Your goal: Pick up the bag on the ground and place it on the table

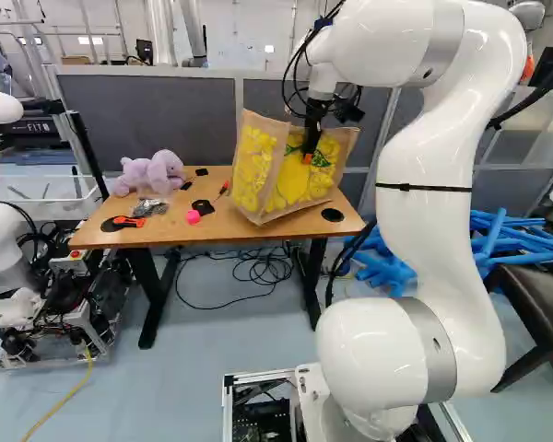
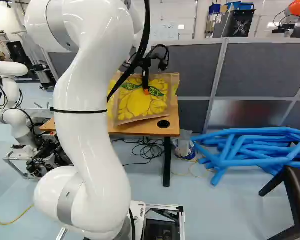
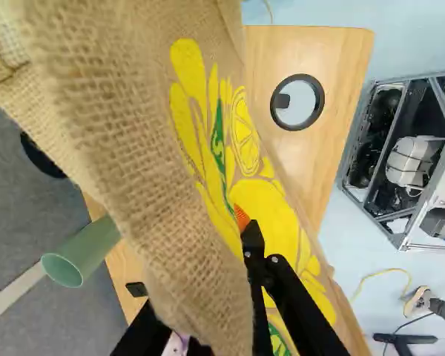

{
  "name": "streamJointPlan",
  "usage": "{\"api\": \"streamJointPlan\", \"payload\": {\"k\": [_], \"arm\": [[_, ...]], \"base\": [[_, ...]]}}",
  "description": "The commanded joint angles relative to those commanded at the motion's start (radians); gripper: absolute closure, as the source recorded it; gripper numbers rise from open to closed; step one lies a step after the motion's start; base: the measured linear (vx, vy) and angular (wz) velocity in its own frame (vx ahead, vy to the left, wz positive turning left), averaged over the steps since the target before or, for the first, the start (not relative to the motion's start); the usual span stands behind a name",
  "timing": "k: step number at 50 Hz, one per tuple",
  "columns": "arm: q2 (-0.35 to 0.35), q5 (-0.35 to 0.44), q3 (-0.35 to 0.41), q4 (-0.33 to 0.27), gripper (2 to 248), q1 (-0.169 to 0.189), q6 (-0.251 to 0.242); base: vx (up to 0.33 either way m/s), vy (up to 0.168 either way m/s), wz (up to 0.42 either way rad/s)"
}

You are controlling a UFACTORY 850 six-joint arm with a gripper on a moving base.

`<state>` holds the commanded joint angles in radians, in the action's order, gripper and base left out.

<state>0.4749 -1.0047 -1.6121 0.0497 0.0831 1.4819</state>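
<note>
At the right of the table in the left base view, the gripper [image 1: 310, 152] points down at the bag's upper edge. The burlap bag [image 1: 300, 189], printed with yellow lemons, hangs upright and slightly tilted over the tabletop [image 1: 198, 230]; whether its bottom touches the wood I cannot tell. In the wrist view the gripper [image 3: 233, 245] is shut on the bag [image 3: 144, 156]: one orange-tipped finger lies against the printed side, the other is largely hidden by the cloth. The bag also shows in the right base view, partly behind my arm.
On the table are a purple plush toy [image 1: 149, 172], an orange-black tool [image 1: 123, 223], a pink item [image 1: 193, 216] and small black pieces. A green tube [image 3: 81, 252] shows past the bag. Another robot [image 1: 5, 239] stands left; blue tubes [image 2: 250, 150] and a dark chair [image 2: 292, 195] are right.
</note>
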Motion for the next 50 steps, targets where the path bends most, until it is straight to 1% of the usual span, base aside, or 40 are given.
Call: {"api": "streamJointPlan", "payload": {"k": [7, 12, 25, 39, 40, 44, 45, 49, 50], "arm": [[0.017, 0.028, -0.001, -0.028, 218, 0.0, 0.071], [0.029, 0.048, -0.002, -0.049, 218, 0.0, 0.094], [0.058, 0.065, -0.005, -0.067, 218, 0.0, 0.104], [0.061, 0.065, -0.005, -0.067, 218, 0.0, 0.104], [0.061, 0.065, -0.005, -0.067, 213, 0.0, 0.104], [0.061, 0.065, -0.005, -0.067, 213, 0.0, 0.104], [0.061, 0.065, -0.005, -0.067, 185, 0.0, 0.104], [0.061, 0.065, -0.005, -0.067, 185, 0.0, 0.104], [0.061, 0.065, -0.005, -0.067, 151, 0.0, 0.104]], "base": [[0.0, 0.0, 0.0], [0.0, 0.0, 0.0], [0.0, 0.0, 0.0], [0.0, 0.0, 0.0], [0.0, 0.0, 0.0], [0.0, 0.0, 0.0], [0.0, 0.0, 0.0], [0.0, 0.0, 0.0], [0.0, 0.0, 0.0]]}}
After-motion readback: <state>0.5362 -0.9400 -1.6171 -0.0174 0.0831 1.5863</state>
